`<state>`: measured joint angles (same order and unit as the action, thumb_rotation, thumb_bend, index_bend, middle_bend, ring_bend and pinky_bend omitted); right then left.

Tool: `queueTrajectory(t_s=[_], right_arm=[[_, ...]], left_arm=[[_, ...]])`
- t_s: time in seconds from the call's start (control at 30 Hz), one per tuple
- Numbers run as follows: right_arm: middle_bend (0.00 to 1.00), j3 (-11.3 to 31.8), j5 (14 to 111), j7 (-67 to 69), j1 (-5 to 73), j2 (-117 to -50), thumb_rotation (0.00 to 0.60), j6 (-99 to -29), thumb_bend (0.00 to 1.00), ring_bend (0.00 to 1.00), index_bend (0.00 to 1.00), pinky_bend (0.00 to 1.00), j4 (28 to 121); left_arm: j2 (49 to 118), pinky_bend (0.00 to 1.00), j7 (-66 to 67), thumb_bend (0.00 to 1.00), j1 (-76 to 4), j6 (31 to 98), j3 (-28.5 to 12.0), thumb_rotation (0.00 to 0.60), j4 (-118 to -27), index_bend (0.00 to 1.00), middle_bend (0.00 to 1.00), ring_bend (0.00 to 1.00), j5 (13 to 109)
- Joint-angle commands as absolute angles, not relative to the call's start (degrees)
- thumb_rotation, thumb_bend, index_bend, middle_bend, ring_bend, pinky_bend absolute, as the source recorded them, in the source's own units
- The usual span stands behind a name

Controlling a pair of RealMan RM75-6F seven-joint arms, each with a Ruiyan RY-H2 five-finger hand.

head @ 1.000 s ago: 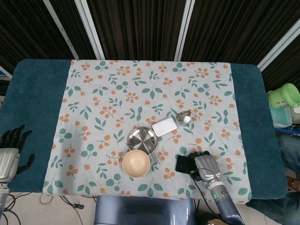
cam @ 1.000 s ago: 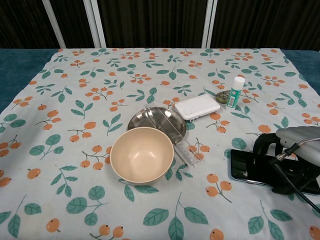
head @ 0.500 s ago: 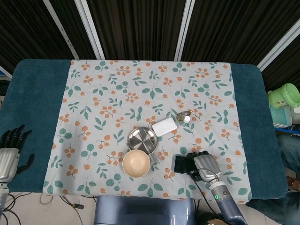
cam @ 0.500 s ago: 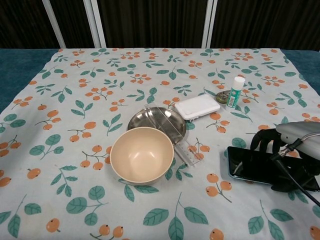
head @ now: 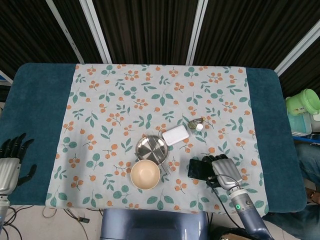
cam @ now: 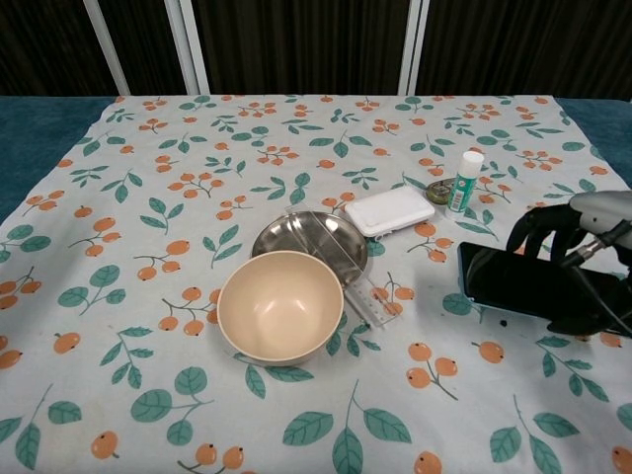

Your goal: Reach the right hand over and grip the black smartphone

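My right hand [head: 222,170] [cam: 583,259] grips the black smartphone [head: 197,169] [cam: 514,280] near the front right of the floral cloth. The phone is raised off the cloth, its dark screen tilted toward the chest view, with black fingers [cam: 534,223] curled over its far edge. Its right end is hidden under the hand. My left hand [head: 11,159] hovers at the table's front left edge above the teal cover, fingers spread and holding nothing; the chest view does not show it.
A beige bowl [head: 145,174] [cam: 280,305] sits by a steel dish [head: 152,147] [cam: 310,237] left of the phone. A white case [head: 175,134] [cam: 389,211], a small white tube [cam: 465,181] and a round metal item [cam: 440,191] lie behind. A green cup [head: 303,102] stands off the table's right.
The right hand has lifted the phone off the cloth and tilted it up; in the chest view it sits higher and slightly right. The left hand has not moved.
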<state>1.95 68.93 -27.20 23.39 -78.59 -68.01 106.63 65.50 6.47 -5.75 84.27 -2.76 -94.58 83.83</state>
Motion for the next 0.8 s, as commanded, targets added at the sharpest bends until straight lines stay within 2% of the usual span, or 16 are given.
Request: queueTrajectory(t_s=[0.03,0.23,0.4,0.6,0.8], right_arm=[[0.47,3.67,69.76,-24.68,24.2,-75.39,0.6,-67.3,0.35,0.45,0.37,0.28,109.46],[0.47,7.82,69.62,-18.86,25.7,-69.67,0.6,-66.05,0.35,0.45,0.37,0.28,113.25],[0.47,12.65,67.51,-7.72,26.39,-64.53,0.6,-63.93,0.35,0.45,0.38,0.28,116.19],[0.47,17.77,64.66,3.61,27.15,-58.6,0.6,-61.03,0.34,0.45,0.38,0.28,116.35],[0.47,20.71,64.39,13.9,26.68,-53.98,0.6,-58.63,0.34,0.45,0.38,0.28,116.16]], left_arm=[[65.49,0.0,6.39,0.36,-5.74,84.27,-2.76,0.6,-94.56,0.12,0.0,0.0,83.81],[65.49,0.0,6.55,0.36,-5.73,84.41,-2.77,0.6,-94.79,0.12,0.0,0.0,83.94],[65.46,0.0,6.52,0.36,-5.72,84.39,-2.76,0.6,-94.85,0.12,0.0,0.0,83.94],[65.41,0.0,6.49,0.36,-5.72,84.35,-2.8,0.6,-94.91,0.12,0.0,0.0,83.84],[65.46,0.0,6.66,0.36,-5.75,84.3,-2.79,0.6,-94.99,0.12,0.0,0.0,83.82]])
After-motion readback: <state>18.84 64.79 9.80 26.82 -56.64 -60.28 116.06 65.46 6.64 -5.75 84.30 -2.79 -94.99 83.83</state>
